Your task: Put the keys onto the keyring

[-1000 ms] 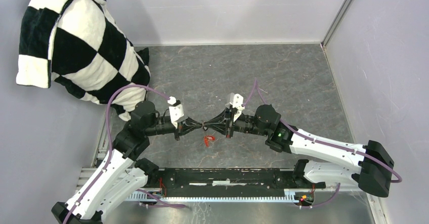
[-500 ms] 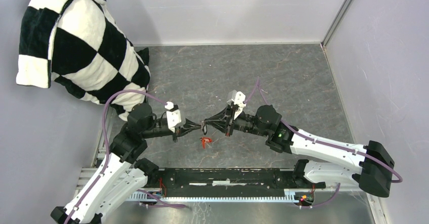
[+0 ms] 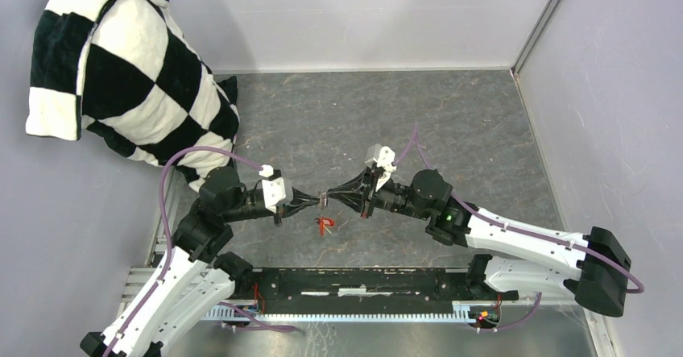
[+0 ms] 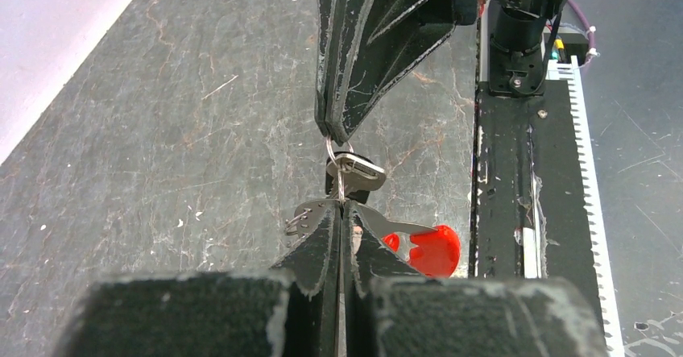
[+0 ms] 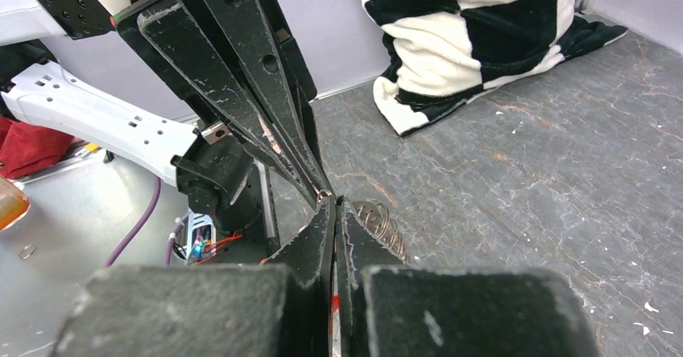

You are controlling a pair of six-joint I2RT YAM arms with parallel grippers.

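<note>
1. Both the left gripper (image 4: 341, 212) and right gripper (image 4: 333, 135) are clamped fully closed on the keyring (image 4: 338, 186), tip to tip at near centre.
2. Black-headed key (image 4: 358, 169) hangs at the ring between them.
3. Hold both pinches steady; feed the key round slowly.

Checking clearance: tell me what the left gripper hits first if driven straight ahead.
The left gripper pinches the keyring; straight ahead a small key comes first, then the closed tips of the right gripper, seemingly just beyond.

Cloth (image 3: 121, 67) checked black and white; table (image 3: 451, 123) mottled grey; keyring (image 4: 341, 184) silvery, its fob (image 4: 433, 252) bright red.
</note>
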